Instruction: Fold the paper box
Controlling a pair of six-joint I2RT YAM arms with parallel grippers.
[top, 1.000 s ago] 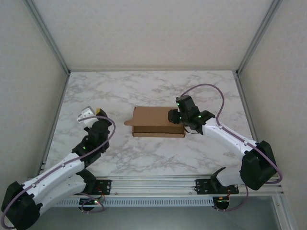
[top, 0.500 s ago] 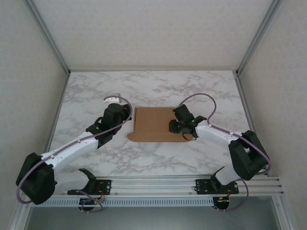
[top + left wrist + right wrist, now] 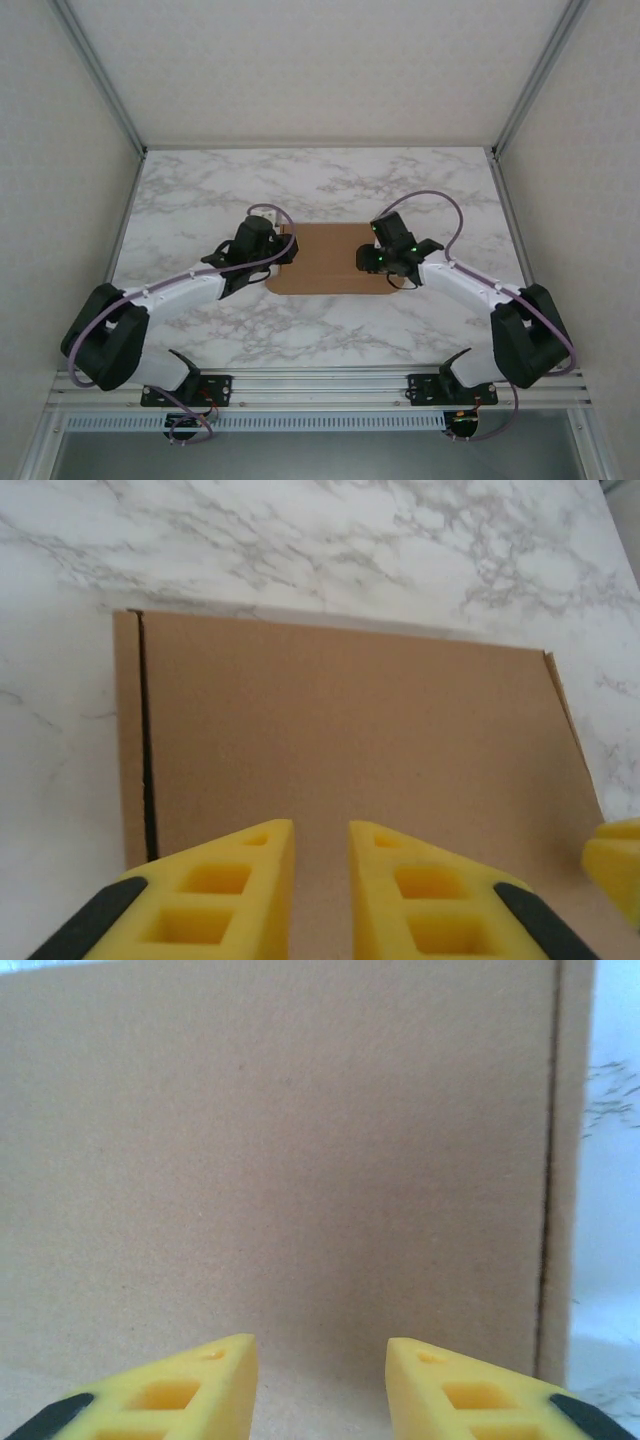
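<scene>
The box (image 3: 325, 262) is seen lying flat and closed-looking, with the table (image 3: 200, 190) under it and the arm bases on its near side. A plain brown top panel is shown from both wrist cameras, with no raised walls or loose lid to be seen. The left gripper (image 3: 286, 246) is placed at the box's left edge, over the top panel. Its yellow fingers (image 3: 225, 890) are drawn nearly together with only a slim gap, and nothing is gripped between them. The right gripper (image 3: 363, 263) is placed over the box's right part, fingers (image 3: 175, 1395) held moderately apart and empty. Whether either set of tips is pressing on the box cannot be told. A dark seam (image 3: 147, 740) is seen running along the box's left side and another (image 3: 548, 1210) along its right side, so side flaps are judged folded in. What looks like a wide flap (image 3: 272, 286) is seen poking out along the box's near edge, possibly not yet tucked. The task is judged nearly done: the body is formed and the lid is down. Only the final pressing or tucking at the box's edges is judged left.
</scene>
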